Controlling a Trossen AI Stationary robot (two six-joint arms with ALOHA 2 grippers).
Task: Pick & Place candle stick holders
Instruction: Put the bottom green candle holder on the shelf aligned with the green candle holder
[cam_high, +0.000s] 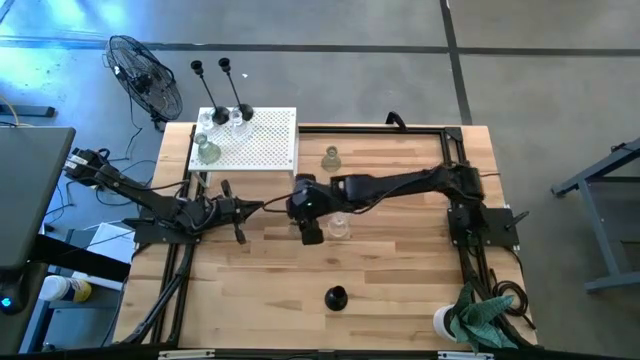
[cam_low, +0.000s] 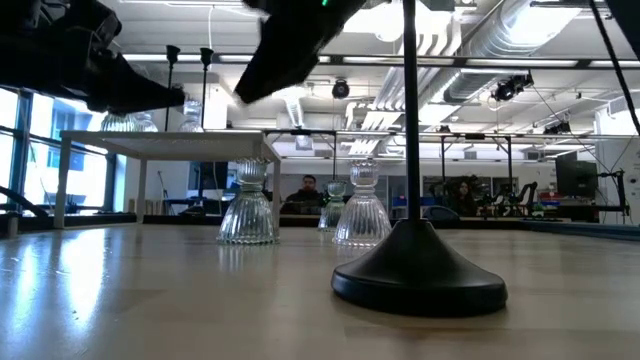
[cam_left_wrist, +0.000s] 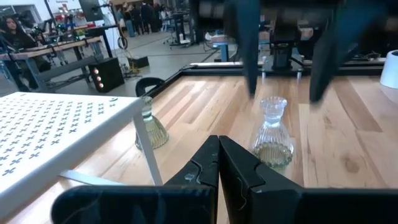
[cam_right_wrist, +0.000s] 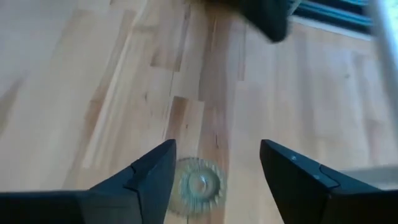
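Note:
My right gripper (cam_right_wrist: 214, 149) is open and points down, its fingers (cam_left_wrist: 249, 56) on either side above a clear glass holder (cam_right_wrist: 198, 185) that stands on its base on the table (cam_low: 248, 205); in the high view the gripper (cam_high: 312, 228) hides it. Two more glass holders stand at the right (cam_high: 340, 226) and farther back (cam_high: 331, 158). One black holder (cam_high: 335, 297) stands near the front edge. Two black holders (cam_high: 220, 117) and glass ones (cam_high: 207, 152) stand on the white perforated platform (cam_high: 270, 145). My left gripper (cam_left_wrist: 219, 146) is shut and empty, left of the right one.
The white platform stands on thin legs (cam_left_wrist: 149, 155) at the table's far left. A black rail (cam_high: 380, 128) frames the far and right sides. A white cup with green cloth (cam_high: 470, 318) sits at the near right corner. People (cam_low: 308, 190) sit beyond the table.

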